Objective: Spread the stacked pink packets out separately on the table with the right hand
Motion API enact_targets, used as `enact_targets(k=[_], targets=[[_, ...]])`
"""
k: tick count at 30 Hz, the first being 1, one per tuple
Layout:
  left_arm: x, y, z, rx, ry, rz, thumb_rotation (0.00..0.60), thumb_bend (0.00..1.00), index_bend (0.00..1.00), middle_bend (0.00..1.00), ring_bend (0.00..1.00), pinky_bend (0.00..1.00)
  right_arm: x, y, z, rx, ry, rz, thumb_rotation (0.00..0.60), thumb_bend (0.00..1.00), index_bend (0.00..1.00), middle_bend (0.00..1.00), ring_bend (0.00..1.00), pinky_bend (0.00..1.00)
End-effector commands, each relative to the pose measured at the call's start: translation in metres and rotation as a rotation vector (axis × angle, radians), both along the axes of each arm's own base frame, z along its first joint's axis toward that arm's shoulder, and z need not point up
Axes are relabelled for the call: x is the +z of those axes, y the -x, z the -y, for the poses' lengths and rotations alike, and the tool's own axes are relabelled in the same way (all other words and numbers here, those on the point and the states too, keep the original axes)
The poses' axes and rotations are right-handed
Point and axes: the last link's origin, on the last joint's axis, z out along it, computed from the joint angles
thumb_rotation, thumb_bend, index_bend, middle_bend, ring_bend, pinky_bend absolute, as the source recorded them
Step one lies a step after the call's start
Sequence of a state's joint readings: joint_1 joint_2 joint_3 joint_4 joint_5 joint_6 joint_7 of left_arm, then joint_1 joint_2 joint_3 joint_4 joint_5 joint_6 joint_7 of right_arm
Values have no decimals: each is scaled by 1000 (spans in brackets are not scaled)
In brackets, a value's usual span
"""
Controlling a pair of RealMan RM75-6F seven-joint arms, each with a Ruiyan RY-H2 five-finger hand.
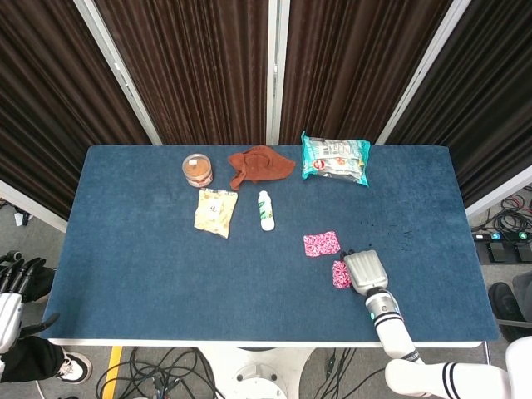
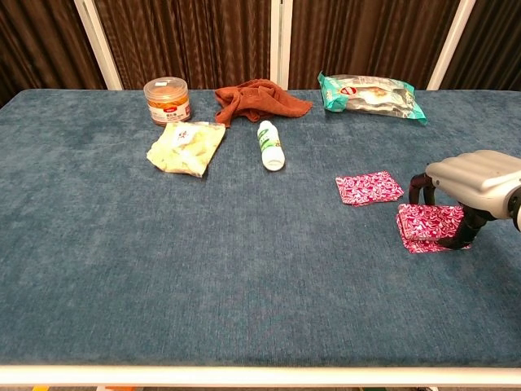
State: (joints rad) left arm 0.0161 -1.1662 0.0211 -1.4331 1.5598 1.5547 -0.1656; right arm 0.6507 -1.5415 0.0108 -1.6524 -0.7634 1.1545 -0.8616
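pink packets (image 2: 430, 227): patterned, small stack | right robot hand (image 2: 470, 186): fingers curled, gripping stack's top

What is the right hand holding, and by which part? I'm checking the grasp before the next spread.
The right hand grips the top pink packet of the remaining stack by its right end, fingers curled around it. The left hand holds nothing.
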Motion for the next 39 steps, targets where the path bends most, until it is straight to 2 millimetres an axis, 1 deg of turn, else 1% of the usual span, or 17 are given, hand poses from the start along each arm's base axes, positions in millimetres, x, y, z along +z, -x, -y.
enact_targets(k=[1, 6, 8, 13, 16, 19, 26, 33, 36, 39], targets=[[0, 0, 0, 0, 0, 1, 600, 130, 89, 77, 0, 106, 2, 0, 1, -1, 7, 4, 600, 166, 400, 392, 843, 916], [0, 0, 0, 1, 1, 1, 600, 130, 90, 77, 0, 106, 10, 0, 8, -4, 38, 8, 600, 168, 403, 395, 843, 916], [-1, 1, 0, 2, 2, 1, 600, 130, 90, 77, 0, 106, 14, 2, 14, -15, 52, 5, 600, 168, 403, 396, 843, 916], [-1, 1, 1, 2, 2, -1, 600, 130, 90, 77, 0, 106, 19, 12, 36, -42, 82, -31, 600, 169, 404, 397, 844, 916], [0, 2, 1, 6, -2, -1, 600, 130, 89, 77, 0, 106, 19, 19, 51, -70, 99, -31, 600, 169, 404, 396, 844, 916], [1, 3, 1, 9, -2, -2, 600, 129, 89, 77, 0, 106, 19, 26, 62, -77, 114, -25, 600, 169, 404, 395, 845, 916], [1, 5, 1, 16, -1, -2, 600, 129, 90, 77, 0, 106, 14, 31, 74, -77, 125, -22, 600, 169, 404, 389, 845, 916], [0, 6, 2, 18, 1, -4, 600, 130, 90, 77, 0, 106, 11, 33, 80, -91, 120, -35, 600, 169, 403, 358, 844, 916], [1, 7, 2, 20, 2, -3, 600, 130, 90, 77, 0, 106, 11, 35, 80, -101, 111, -45, 600, 162, 353, 320, 843, 916], [1, 6, 2, 19, 2, -3, 600, 130, 90, 77, 0, 106, 11, 38, 78, -120, 95, -55, 600, 120, 228, 251, 842, 908]])
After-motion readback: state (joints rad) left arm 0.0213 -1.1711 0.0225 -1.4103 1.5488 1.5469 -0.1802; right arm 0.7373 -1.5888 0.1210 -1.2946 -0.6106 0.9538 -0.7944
